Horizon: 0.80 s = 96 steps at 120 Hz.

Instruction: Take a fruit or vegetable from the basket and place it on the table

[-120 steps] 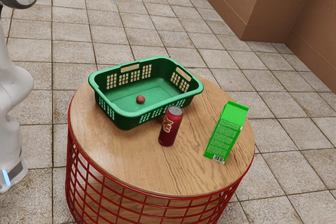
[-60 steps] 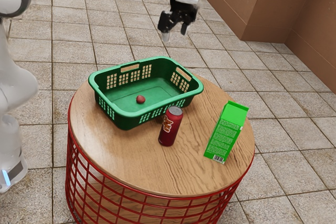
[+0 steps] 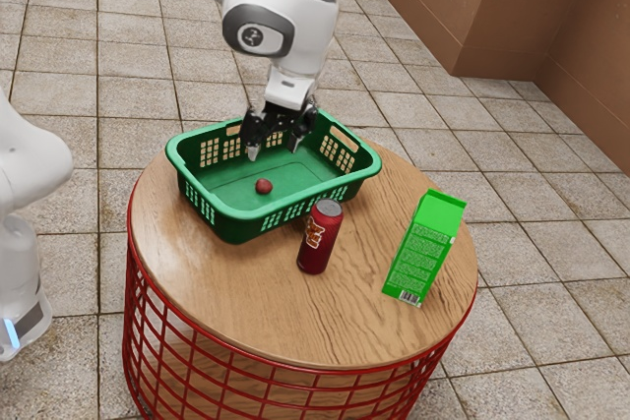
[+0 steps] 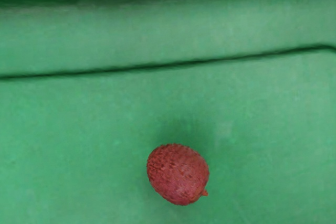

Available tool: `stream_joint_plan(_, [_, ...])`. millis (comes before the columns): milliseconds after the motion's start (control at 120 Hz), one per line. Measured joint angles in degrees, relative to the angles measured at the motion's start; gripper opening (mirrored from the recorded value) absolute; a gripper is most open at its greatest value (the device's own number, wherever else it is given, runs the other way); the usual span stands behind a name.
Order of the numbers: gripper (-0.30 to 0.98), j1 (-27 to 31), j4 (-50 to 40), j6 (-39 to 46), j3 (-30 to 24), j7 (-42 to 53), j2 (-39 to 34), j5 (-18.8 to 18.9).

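Observation:
My gripper [image 3: 275, 149] is over the green basket [image 3: 219, 201] in the exterior view, its two fingers spread apart with nothing between them. A small round red fruit [image 3: 264, 186] lies on the basket's floor, a little below the fingertips in that view and not touched by them. In the wrist view the fruit [image 4: 178, 174] has a bumpy skin and a short stem stub, resting on the green basket floor [image 4: 79, 145]. The round wooden table [image 3: 226, 292] carries the basket.
A dark red can [image 3: 319, 238] stands beside the basket on the side toward the exterior view's lower right. Farther to the exterior view's right is a green carton [image 3: 425, 248]. Bare wood shows in front of the can. The basket's walls rise around the fruit.
The arm has swung in from the top of the exterior view, and my gripper has come down over the basket. Fruit, basket, can and carton have stayed where they were.

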Motion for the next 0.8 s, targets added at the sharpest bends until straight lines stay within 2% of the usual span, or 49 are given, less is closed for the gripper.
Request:
stream_joint_plan(117, [0.69, 1.9, -2.1, 1.5, -1.1, -0.2, -0.7, 0.2])
stream_joint_plan(233, [0.69, 8.3, -4.0, 1.3, -6.6, -0.4, -3.4, 0.3])
stream_joint_plan(367, [0.69, 10.3, -6.2, 0.8, -8.1, -0.6, -5.0, 0.3])
stream_joint_plan(483, [0.69, 11.9, -7.1, 0.1, -12.1, -1.0, -5.8, 0.3])
stream_joint_plan(600, [0.69, 13.1, -9.7, -0.5, -13.1, -1.4, -8.2, 0.3])
stream_joint_plan(800, [0.69, 13.7, -10.0, -1.1, -12.8, -2.3, -8.5, 0.3])
